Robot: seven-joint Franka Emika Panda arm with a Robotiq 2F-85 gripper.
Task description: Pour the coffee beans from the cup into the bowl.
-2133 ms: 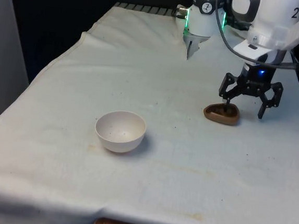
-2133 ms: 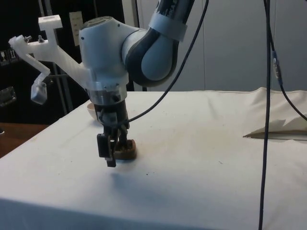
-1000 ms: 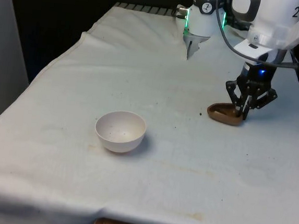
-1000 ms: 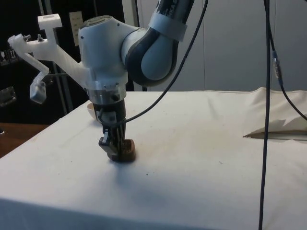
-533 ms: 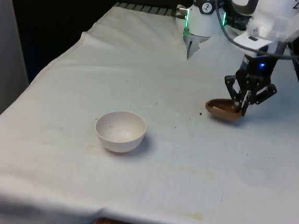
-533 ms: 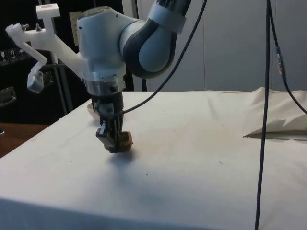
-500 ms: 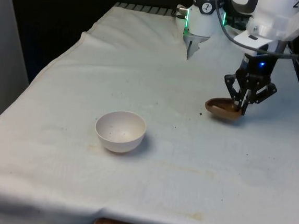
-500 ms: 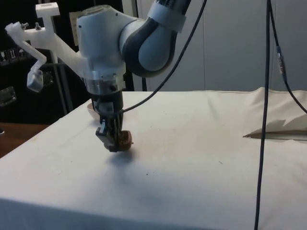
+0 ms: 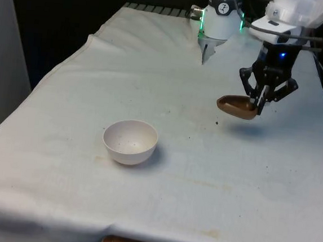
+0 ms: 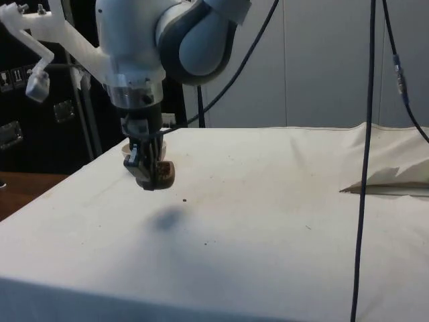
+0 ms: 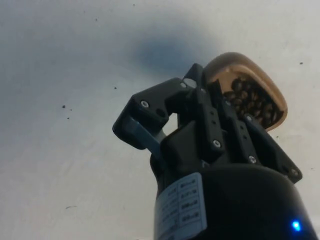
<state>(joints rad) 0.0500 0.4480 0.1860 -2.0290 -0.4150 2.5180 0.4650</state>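
My gripper [image 9: 260,107] is shut on the rim of a small brown cup [image 9: 237,107] and holds it in the air above the cloth, at the front view's right. The side view has the cup [image 10: 155,176] hanging under the gripper [image 10: 142,164], with its shadow on the cloth below. From the wrist, the cup [image 11: 248,90] is seen holding dark coffee beans, with the gripper [image 11: 204,87] clamped on its edge. A white bowl [image 9: 130,142] stands on the table, left of the cup and nearer the front edge.
A white cloth [image 9: 162,172] covers the table. A few dark specks lie on it near the cup's shadow [image 9: 216,123]. Cables [image 10: 365,134] hang at the side view's right. Another robot arm hangs at the far end.
The gripper closed on the cup's rim and lifted it off the cloth. It now hangs higher and slightly further towards the front view's left.
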